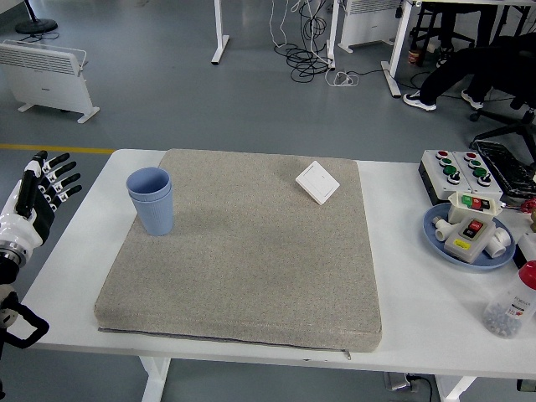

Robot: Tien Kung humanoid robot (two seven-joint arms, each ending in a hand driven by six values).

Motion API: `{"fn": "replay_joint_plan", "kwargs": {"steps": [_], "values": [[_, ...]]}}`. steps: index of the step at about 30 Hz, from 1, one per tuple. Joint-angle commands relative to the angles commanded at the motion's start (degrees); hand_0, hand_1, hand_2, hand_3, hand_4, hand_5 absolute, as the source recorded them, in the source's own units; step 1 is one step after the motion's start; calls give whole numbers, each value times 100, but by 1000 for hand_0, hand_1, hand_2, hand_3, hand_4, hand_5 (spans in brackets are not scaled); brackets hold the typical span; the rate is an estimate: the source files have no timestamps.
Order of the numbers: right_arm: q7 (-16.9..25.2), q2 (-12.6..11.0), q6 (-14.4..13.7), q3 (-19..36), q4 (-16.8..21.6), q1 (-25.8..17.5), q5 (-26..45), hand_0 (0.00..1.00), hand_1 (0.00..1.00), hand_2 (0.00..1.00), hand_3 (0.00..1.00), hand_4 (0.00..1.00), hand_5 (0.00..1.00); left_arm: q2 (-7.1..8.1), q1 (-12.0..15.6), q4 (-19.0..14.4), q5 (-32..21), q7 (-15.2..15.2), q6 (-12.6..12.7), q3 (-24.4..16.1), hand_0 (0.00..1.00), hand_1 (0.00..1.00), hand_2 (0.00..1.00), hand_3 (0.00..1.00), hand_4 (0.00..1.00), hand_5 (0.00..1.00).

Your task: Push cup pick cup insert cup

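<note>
Two blue cups (151,201) stand nested, one inside the other, upright on the left part of the grey mat (243,251). My left hand (38,194) is off the table's left edge, well to the left of the cups, with its fingers spread and nothing in it. The right arm does not show.
A white switch plate (316,182) lies on the mat's far right part. At the table's right side are a button box (459,170), a blue plate (437,237) holding small switch boxes, and a bottle (511,306) with a red cap. A seated person's legs show at the top right, far off.
</note>
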Motion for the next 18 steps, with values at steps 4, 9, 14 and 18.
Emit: {"fn": "replay_joint_plan", "kwargs": {"steps": [4,9,14,18], "values": [[3,1,-1,5,0,7,13,774,683,678,567,130,470,-216,274,-123,-915,10,-136,-128,838,849,891,837,595,998],[12,-10,12,7,0,34,36,774,683,678,568,130,470,-553,472,-294,-1044,-49,-151,-313,840,862,925,878,591,998],[23,-20,20,18,0,70,44,774,683,678,568,130,470,-702,513,-369,-877,-32,-173,-342,840,862,925,878,591,998],[29,-19,20,39,0,86,44,775,683,679,567,130,470,-763,565,-413,-797,-36,-167,-389,842,861,923,870,588,998]]}}
